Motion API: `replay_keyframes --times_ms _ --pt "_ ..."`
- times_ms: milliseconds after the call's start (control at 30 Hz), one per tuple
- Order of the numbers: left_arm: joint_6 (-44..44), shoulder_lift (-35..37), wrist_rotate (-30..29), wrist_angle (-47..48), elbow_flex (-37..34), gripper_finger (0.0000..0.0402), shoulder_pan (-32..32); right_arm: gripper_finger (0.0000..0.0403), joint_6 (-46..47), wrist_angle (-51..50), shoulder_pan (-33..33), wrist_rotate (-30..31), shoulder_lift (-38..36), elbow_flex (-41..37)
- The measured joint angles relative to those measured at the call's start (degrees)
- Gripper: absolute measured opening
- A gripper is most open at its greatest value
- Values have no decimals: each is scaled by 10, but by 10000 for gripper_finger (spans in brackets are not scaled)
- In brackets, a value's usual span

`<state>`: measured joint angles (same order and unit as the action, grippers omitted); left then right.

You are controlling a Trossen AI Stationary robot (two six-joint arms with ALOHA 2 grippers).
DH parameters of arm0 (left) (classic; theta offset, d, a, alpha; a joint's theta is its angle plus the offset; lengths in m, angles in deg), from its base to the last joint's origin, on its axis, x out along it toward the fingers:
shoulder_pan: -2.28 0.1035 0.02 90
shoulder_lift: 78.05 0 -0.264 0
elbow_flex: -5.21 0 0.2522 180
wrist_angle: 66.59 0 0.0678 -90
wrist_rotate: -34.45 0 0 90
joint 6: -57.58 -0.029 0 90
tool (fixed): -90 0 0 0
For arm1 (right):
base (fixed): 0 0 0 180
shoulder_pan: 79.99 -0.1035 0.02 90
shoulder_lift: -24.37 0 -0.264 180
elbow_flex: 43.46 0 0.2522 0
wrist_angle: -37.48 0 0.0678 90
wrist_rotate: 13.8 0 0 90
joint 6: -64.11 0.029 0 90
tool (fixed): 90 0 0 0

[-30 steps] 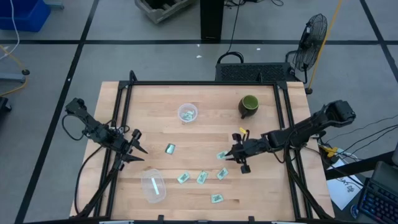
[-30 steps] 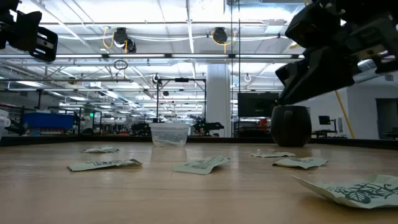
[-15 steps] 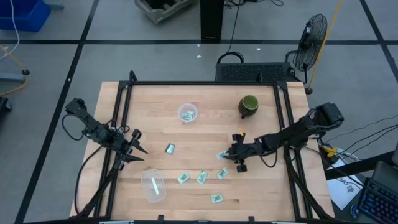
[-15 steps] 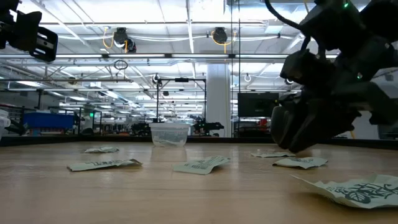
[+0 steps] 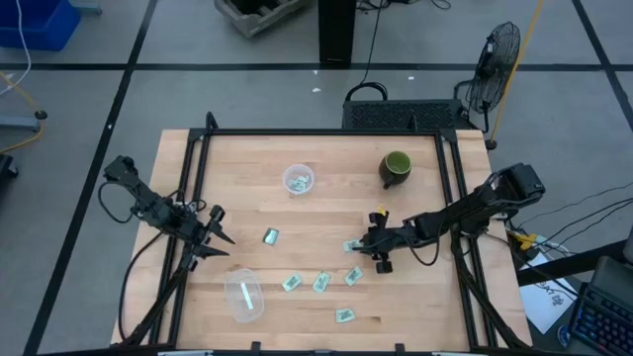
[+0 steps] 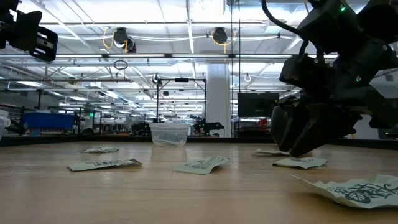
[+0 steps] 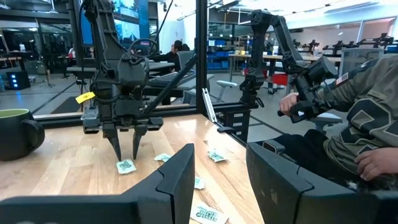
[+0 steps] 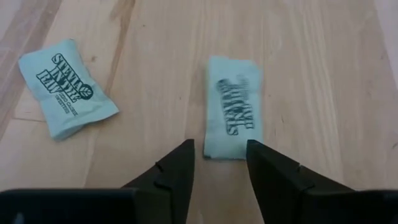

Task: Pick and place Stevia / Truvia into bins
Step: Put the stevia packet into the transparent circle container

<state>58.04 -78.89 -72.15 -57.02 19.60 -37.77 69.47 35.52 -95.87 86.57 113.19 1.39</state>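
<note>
Several green-and-white sachets lie flat on the wooden table. One sachet (image 8: pixel 231 109) (image 5: pixel 348 246) has my right gripper (image 8: pixel 221 155) (image 5: pixel 358 247) directly over it. That gripper is open and low at the table, with a fingertip on either side of the sachet's near end. The left wrist view shows the right gripper (image 7: pixel 126 149) pointing down over the same sachet (image 7: pixel 125 166). Another sachet (image 8: pixel 65 87) lies beside it. My left gripper (image 5: pixel 216 237) (image 7: pixel 221 180) is open and waits near the table's left edge. The round cup (image 5: pixel 298 179) (image 6: pixel 169 134) and the oval tub (image 5: pixel 244 295) stand on the table. My right gripper comes at the sachet from above, its open fingertips (image 8: pixel 180 158) standing at the two sides of the sachet's near end (image 8: pixel 224 146). I cannot tell whether they touch it. The sachet lies flat on the table.
A dark green mug (image 5: pixel 396 168) (image 7: pixel 15 134) stands at the far right. More sachets lie at the near middle (image 5: pixel 321 282) and one toward the left (image 5: pixel 270 235). A black frame (image 5: pixel 326 132) rims the table. A seated person's sleeve (image 7: pixel 367 112) shows beyond the table.
My right gripper has come down from above the table to table height. It has also shifted slightly toward the table's left, so that it now stands over the sachet. The sachets have stayed where they were.
</note>
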Motion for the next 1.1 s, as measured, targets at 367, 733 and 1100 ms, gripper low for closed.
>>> replay_keyframes --times_ms 367,733,1100 --pt "0 0 0 1 0 150 0 85 15 8 1 -1 10 0" --pt "0 0 0 1 0 150 0 119 2 121 -12 -5 13 -2" --pt "0 0 0 1 0 150 0 147 -32 131 -4 32 13 -2"
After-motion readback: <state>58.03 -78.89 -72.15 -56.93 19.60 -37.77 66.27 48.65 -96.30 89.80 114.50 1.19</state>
